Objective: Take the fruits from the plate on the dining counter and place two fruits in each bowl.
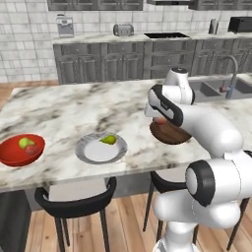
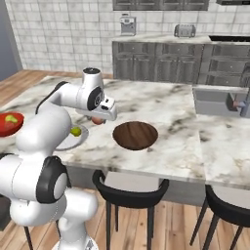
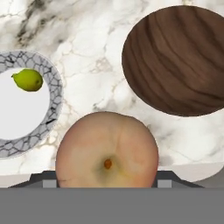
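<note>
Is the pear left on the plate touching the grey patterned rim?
Touching. The hand view shows the pear overlapping the plate rim.

In the hand view, we see the reddish fruit [image 3: 107,151] cut off at six o'clock by the bottom band, hiding the fingertips, and the plate [image 3: 51,103] runs off the edge at nine o'clock. From the left base, the arm covers the gripper [image 1: 160,120] and the three o'clock side of the brown bowl [image 1: 172,135]. From the right base, the arm hides most of the plate, and the red bowl [image 2: 10,127] is cut at nine o'clock.
</note>
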Robot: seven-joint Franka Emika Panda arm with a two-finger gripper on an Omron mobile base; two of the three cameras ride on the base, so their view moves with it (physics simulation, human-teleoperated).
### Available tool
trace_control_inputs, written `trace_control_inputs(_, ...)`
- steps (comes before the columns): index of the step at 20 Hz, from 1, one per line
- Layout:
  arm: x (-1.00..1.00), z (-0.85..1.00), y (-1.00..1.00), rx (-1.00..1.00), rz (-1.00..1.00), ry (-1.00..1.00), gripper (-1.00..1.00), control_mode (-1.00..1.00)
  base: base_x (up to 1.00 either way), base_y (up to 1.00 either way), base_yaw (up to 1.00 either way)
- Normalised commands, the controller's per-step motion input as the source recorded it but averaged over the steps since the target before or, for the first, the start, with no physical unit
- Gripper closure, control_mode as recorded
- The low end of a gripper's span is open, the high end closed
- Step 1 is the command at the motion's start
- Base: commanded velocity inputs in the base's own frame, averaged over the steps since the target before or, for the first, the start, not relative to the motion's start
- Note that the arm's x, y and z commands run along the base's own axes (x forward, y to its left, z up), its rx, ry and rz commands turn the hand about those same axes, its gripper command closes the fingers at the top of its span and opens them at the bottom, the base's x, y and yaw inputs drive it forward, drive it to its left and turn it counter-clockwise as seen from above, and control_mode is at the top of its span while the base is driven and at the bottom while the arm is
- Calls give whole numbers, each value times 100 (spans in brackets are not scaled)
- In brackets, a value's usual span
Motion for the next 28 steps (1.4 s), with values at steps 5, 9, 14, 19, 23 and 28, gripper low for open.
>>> trace_control_inputs(5, 0, 0, 0, 0, 0, 0, 100, 100, 42, 18, 0)
trace_control_inputs(9, 0, 0, 0, 0, 0, 0, 100, 100, 45, 0, 0)
trace_control_inputs(14, 0, 0, 0, 0, 0, 0, 100, 100, 45, 0, 0)
trace_control_inputs(19, 0, 0, 0, 0, 0, 0, 100, 100, 49, 0, 0)
trace_control_inputs(23, 32, -14, -53, 0, 0, 0, 100, -100, 0, 0, 0)
trace_control_inputs(28, 7, -25, -96, 0, 0, 0, 100, -100, 0, 0, 0)
